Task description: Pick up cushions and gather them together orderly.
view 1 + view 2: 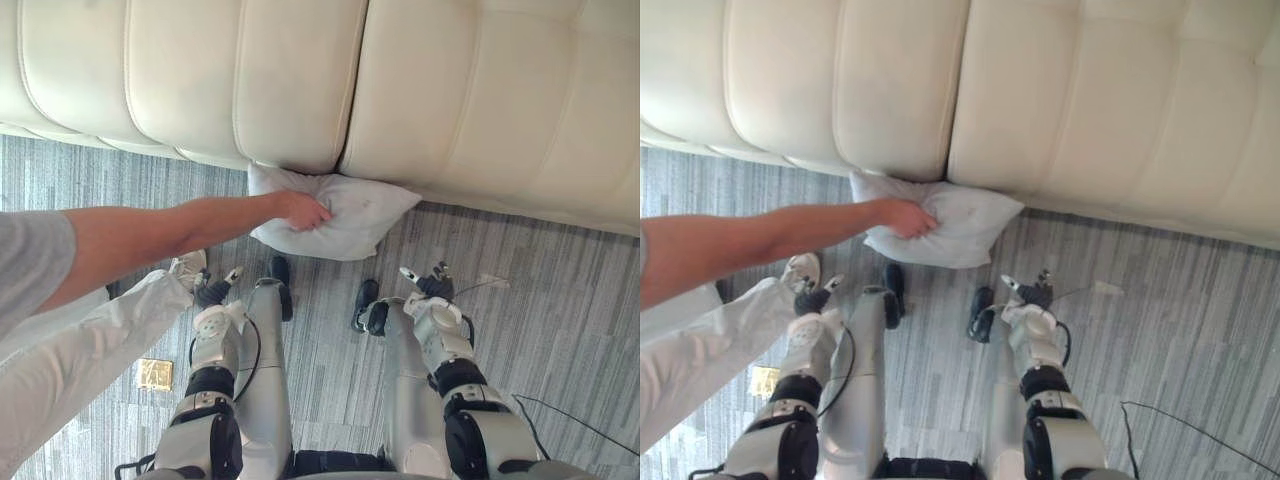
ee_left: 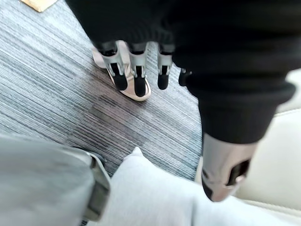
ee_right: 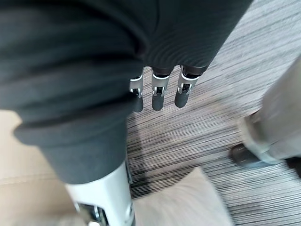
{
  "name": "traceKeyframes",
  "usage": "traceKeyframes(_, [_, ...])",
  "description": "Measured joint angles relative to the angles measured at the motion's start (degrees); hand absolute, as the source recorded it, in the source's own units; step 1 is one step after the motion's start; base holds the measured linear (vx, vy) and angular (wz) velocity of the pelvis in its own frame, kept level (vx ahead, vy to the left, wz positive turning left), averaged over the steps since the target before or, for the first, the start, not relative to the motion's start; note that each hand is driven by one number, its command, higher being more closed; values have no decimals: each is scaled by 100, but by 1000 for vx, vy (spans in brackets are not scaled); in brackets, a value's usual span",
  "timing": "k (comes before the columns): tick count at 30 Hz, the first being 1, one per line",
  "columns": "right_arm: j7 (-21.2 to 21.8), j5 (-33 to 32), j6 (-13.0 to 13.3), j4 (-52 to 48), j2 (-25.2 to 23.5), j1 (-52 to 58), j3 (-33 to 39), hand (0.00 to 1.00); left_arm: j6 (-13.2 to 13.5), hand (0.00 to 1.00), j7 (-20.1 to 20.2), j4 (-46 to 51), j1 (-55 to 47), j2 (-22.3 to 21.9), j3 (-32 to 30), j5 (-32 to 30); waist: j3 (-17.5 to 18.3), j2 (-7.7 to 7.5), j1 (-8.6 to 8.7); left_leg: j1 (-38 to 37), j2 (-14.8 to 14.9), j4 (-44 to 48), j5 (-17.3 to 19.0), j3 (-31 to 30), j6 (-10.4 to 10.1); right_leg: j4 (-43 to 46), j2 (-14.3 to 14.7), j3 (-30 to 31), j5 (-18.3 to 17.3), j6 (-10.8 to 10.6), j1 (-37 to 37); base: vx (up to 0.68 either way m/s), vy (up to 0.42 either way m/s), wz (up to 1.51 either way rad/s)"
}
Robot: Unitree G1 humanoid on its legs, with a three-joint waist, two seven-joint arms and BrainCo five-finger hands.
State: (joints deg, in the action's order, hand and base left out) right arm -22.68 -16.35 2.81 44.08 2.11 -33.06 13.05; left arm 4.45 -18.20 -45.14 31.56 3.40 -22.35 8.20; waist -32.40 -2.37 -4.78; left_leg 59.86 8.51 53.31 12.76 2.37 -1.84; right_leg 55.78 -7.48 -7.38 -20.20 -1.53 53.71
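A white cushion (image 1: pixel 340 215) lies on the grey carpet, pushed against the front of the cream sofa (image 1: pixel 300 80). A person's hand (image 1: pixel 303 211) grips its left part. My left hand (image 1: pixel 213 292) hangs low over the carpet, short of the cushion and to its left, with relaxed fingers (image 2: pixel 134 70) holding nothing. My right hand (image 1: pixel 430 285) hangs at the same height, short of the cushion's right end, its fingers (image 3: pixel 157 92) straight and empty. A corner of the cushion (image 2: pixel 155 197) shows in the left wrist view, and the cushion (image 3: pixel 183 202) also shows in the right wrist view.
The person's bare arm (image 1: pixel 150 235) reaches in from the left above my left hand. Their leg in light trousers (image 1: pixel 80 350) and a shoe (image 1: pixel 188 265) stand close beside my left arm. A small yellowish flat thing (image 1: pixel 155 373) lies on the carpet at lower left.
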Motion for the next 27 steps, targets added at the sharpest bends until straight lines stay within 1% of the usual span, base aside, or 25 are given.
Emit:
traceKeyframes(2, [-31,3,-5,-40,-10,-288,10,0,2,0,-37,-5,305,20,97,50,-20,-10,2,386,-8,116,-14,-34,23,165,-34,-3,8,12,402,-131,-38,1])
traceKeyframes(3, [-48,3,-8,-40,-35,-365,26,0,1,0,-44,-6,378,-12,102,72,-44,-14,13,461,-8,154,-39,-39,26,219,-41,-5,24,37,481,-116,-35,-1])
traceKeyframes(6, [-80,7,-7,-40,-128,-377,41,0,1,0,-55,-6,376,-48,162,88,-47,-22,16,471,-6,154,-88,-60,-7,224,-40,-23,53,54,487,-79,-55,1])
traceKeyframes(9, [-85,10,-7,-39,-211,-374,41,0,2,0,-62,-4,390,-71,235,87,-47,-22,22,468,-20,56,-159,-69,3,173,-43,-48,86,60,487,-55,-61,5])
traceKeyframes(13, [-81,9,-1,-39,-218,-332,31,0,5,0,-63,-3,371,-121,394,85,-47,-22,25,379,-31,-139,-295,-103,-32,18,-44,-130,181,111,388,-44,-65,5])
traceKeyframes(18, [-30,8,77,-38,-219,15,-11,0,13,0,-57,31,243,-308,446,80,-41,-26,25,-173,-73,-509,-419,-112,-71,-285,-45,-183,260,140,-138,-27,-65,6])
traceKeyframes(21, [33,5,127,-43,-234,392,-119,0,16,0,-43,196,-125,-376,656,76,-40,-25,22,-760,-22,-921,-481,-51,-54,-764,25,-209,415,166,-700,-20,-36,-12])
traceKeyframes(22, [36,5,129,-46,-233,487,-183,0,15,0,-41,206,-192,-415,658,76,-39,-26,22,-887,-20,-1016,-500,-30,-56,-850,29,-207,438,144,-810,-4,-21,-5])
traceKeyframes(25, [134,5,133,-87,-247,1051,-366,0,13,0,-11,380,-676,-439,861,71,-27,-38,24,-1587,-62,-1509,-613,61,-67,-1286,33,-203,509,93,-1462,5,-6,1])
traceKeyframes(26, [158,5,133,-100,-247,1155,-430,0,13,0,4,407,-766,-439,899,65,-26,-39,24,-1719,-73,-1594,-631,69,-64,-1355,33,-206,519,94,-1588,42,-26,7])
traceKeyframes(27, [206,6,128,-223,-283,1419,-489,0,10,0,63,416,-945,-429,1015,23,-20,-47,23,-2023,-105,-1805,-682,100,-75,-1517,30,-205,566,133,-1863,35,-19,6])
